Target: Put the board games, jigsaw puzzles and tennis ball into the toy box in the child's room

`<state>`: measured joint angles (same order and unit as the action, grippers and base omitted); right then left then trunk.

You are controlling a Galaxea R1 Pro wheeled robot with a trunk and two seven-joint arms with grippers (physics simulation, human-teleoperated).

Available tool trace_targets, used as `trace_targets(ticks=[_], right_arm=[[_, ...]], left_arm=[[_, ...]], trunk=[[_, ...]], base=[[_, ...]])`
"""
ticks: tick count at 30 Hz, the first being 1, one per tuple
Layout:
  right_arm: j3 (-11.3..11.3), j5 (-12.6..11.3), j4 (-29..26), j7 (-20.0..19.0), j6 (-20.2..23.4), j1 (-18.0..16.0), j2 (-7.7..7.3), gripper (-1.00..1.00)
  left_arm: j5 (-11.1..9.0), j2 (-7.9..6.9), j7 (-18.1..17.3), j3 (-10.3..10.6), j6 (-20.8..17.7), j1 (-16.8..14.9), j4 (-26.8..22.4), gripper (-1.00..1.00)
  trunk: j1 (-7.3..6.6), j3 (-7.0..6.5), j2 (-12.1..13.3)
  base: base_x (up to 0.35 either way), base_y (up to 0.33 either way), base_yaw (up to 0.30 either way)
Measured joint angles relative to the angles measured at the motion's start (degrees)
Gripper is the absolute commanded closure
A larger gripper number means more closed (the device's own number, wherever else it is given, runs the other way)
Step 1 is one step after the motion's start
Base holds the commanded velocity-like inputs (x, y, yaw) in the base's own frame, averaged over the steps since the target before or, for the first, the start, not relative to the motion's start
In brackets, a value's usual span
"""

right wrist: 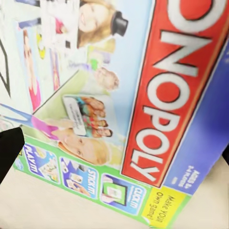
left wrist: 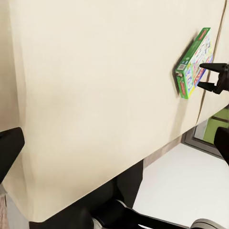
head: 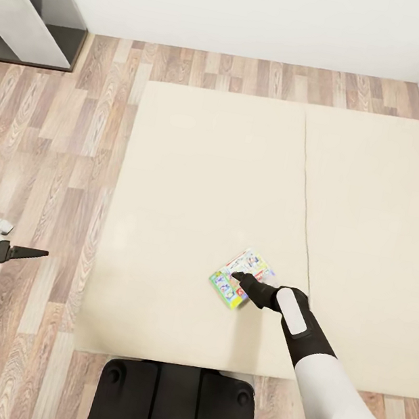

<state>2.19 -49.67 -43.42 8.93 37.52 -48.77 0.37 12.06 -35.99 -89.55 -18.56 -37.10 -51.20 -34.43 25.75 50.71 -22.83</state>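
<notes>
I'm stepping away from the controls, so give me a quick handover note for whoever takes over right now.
Right gripper: open, fingers above the top face of the green-edged board game, not yet closed on it.
Left gripper: empty, out over the wood floor beside the bed; whether it is open is unclear.
The game lies flat on the bed near the near edge.
Done: nothing judged packed from here.
Left: grip this game and carry it to the toy box; the other toys are out of sight.

The green-edged, cartoon-covered board game lies flat, skewed, on the beige bed; near its foot edge.
</notes>
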Motion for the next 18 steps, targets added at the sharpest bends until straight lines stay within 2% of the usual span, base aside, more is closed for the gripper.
trace_targets(ticks=[7, 18], right_arm=[[2.7, 0.0, 0.0, 0.1, -0.1, 0.0, -0.01, -1.0], [3.1, 0.0, 0.0, 0.1, -0.1, -0.1, -0.01, -1.0]], left_arm=[[0.0, 0.0, 0.0, -0.1, 0.0, 0.0, 0.0, -1.0], [-0.1, 0.0, 0.0, 0.0, 0.0, 0.0, 0.0, -1.0]], trunk=[[0.0, 0.0, 0.0], [0.0, 0.0, 0.0]], base=[[0.0, 0.039, 0.0], [0.0, 0.056, 0.0]])
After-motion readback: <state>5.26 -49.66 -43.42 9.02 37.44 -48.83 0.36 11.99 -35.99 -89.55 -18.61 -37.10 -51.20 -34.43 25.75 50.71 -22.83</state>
